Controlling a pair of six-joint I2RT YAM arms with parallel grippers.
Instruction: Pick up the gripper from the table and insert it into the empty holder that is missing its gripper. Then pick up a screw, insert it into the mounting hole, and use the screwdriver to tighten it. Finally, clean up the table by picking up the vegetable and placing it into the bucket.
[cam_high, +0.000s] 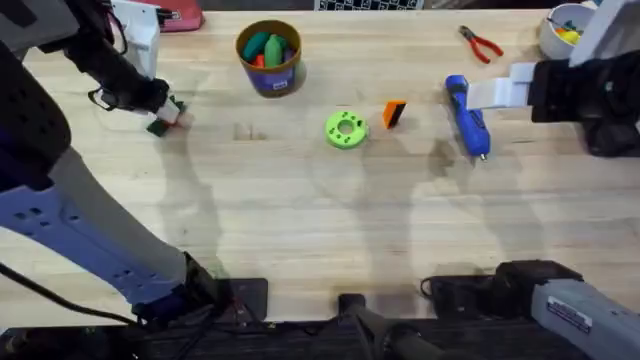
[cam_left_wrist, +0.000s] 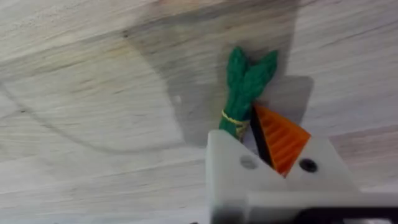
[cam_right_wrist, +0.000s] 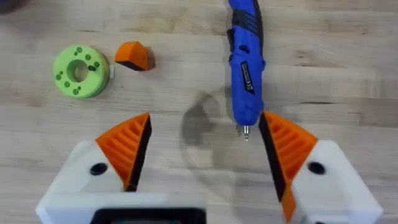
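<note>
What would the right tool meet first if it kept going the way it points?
The screwdriver. In the right wrist view its metal tip lies just ahead of the open right tool, slightly toward one finger. Height above the table is unclear, so it might pass over it.

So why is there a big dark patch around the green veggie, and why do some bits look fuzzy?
Left wrist view: the gripper casts a shadow on the table around the vegetable. Overhead view: the left arm looms dark and blurred near the camera. Right wrist view: the screwdriver looks sharp, with a soft shadow beside its tip.
</note>
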